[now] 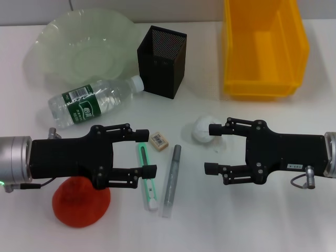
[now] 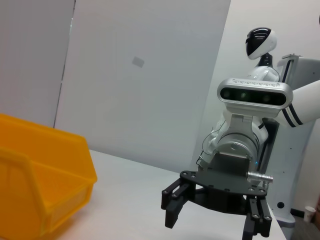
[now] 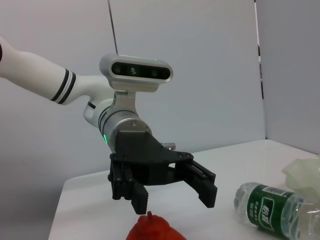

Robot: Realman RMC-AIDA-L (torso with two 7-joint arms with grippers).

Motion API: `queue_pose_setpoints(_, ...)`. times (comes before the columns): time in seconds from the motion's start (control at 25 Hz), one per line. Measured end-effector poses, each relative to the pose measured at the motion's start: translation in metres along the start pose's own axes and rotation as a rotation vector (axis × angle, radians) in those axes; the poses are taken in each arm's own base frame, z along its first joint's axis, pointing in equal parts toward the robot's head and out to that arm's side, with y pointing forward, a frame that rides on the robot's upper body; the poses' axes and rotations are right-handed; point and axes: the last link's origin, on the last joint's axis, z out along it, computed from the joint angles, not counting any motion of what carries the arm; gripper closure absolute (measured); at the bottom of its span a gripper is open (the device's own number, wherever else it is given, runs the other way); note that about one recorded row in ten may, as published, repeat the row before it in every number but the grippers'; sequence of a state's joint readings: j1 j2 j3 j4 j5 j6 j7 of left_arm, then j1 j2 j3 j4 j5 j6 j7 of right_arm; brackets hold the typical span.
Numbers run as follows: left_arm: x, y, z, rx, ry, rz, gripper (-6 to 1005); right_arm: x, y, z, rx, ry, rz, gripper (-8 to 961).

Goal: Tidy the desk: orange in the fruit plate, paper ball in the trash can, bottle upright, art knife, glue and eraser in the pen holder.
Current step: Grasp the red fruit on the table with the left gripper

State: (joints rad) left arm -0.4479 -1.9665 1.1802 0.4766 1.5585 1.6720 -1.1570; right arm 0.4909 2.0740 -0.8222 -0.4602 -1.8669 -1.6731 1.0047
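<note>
My left gripper (image 1: 149,152) hovers open at the front left, above the orange (image 1: 79,207). The green-and-white art knife (image 1: 147,184) lies between its fingertips, with the eraser (image 1: 158,140) and the grey glue stick (image 1: 171,181) just beyond. Facing it from the right, my right gripper (image 1: 212,148) is open beside the white paper ball (image 1: 201,130). The bottle (image 1: 94,102) lies on its side near the pale green fruit plate (image 1: 39,39). The black mesh pen holder (image 1: 157,73) and the yellow trash can (image 1: 262,86) stand at the back.
The right wrist view shows the left gripper (image 3: 175,200) over the orange (image 3: 152,230), with the bottle (image 3: 270,207) and plate (image 3: 305,167) beyond. The left wrist view shows the right gripper (image 2: 212,225) and the trash can (image 2: 40,190). White tabletop lies between the grippers.
</note>
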Motion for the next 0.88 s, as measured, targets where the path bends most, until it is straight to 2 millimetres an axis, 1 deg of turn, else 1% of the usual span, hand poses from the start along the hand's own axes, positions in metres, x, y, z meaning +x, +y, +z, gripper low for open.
queue_pose_setpoints(0.56,0.001,-0.001,-0.001,0.003,0.001,0.005,199,0.0,-0.001,-0.001,0.001,0.001,-0.001,122)
queue_pose_setpoints(0.72,0.0,-0.002,-0.011,0.019,-0.014,0.003,199,-0.002,-0.002,0.0,-0.002,0.002,-0.007,122)
queue_pose_setpoints(0.76,0.0,-0.003,-0.014,0.025,-0.019,0.002,199,-0.002,-0.002,0.0,-0.003,0.002,-0.007,122)
queue_pose_setpoints(0.8,-0.002,-0.003,-0.022,0.041,-0.028,0.0,198,-0.002,-0.002,0.0,-0.004,0.002,-0.009,122)
queue_pose_setpoints(0.84,-0.002,-0.003,-0.022,0.041,-0.028,0.0,198,-0.002,-0.002,0.0,-0.004,0.002,-0.009,122)
queue_pose_setpoints(0.88,-0.004,-0.002,-0.029,0.055,-0.035,-0.001,198,-0.003,-0.002,0.001,-0.005,0.002,-0.009,122)
